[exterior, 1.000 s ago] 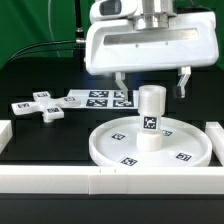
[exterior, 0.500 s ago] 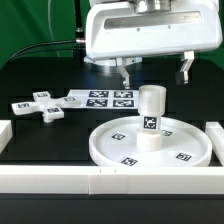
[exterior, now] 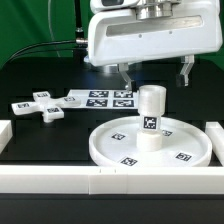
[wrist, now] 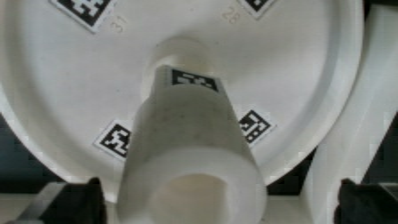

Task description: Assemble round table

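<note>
**Gripper** (exterior: pixel 155 80): hung directly above the leg, jaws spread wide with nothing between them. In the wrist view its fingertips (wrist: pixel 80 198) sat on either side of the leg, clear of it.

**Leg** (exterior: pixel 150 118): short white cylinder, upright at the centre of the disc, one tag facing outward. It stood unheld, so it was probably seated in the disc's hub. How firmly could not be told.

**Disc** (exterior: pixel 108 150): large and round, flat on the black tabletop (exterior: pixel 50 130) with its rim up, just behind the front rail. It held only the leg, besides its own tags.

**Foot** (exterior: pixel 40 106): cross-shaped and lying flat, well apart from the disc toward the exterior view's left. It was not yet fitted and was judged the next part wanted.

**Marker board** (exterior: pixel 100 98): lay flat behind the disc, beside the foot.

**Rails** (exterior: pixel 100 181): bordered the work area, presumably to keep parts in.
</note>
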Available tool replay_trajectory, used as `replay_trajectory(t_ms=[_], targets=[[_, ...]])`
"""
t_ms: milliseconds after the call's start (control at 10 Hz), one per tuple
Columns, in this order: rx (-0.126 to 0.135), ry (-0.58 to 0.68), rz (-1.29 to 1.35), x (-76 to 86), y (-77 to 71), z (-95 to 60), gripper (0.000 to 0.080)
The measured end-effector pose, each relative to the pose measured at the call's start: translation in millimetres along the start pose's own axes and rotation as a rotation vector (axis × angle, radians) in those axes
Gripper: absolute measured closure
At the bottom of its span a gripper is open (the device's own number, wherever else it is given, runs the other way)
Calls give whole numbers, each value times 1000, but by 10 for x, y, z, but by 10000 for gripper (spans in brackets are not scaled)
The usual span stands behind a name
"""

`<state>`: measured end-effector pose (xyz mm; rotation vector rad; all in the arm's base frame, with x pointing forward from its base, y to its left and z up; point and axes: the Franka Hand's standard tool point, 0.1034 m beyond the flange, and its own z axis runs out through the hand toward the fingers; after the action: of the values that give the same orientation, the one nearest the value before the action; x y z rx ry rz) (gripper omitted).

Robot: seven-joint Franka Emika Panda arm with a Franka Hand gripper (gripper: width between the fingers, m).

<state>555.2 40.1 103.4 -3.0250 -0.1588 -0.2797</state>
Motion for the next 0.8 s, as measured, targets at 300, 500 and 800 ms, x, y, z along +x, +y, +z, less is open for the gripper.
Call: replay_trajectory(t_ms=[300,500,800], targets=[[31,-160,-10,-9,22,-34,151],[14,-131,-38,47,34,-13,151],[-41,-90,-164,123,15,70,151]])
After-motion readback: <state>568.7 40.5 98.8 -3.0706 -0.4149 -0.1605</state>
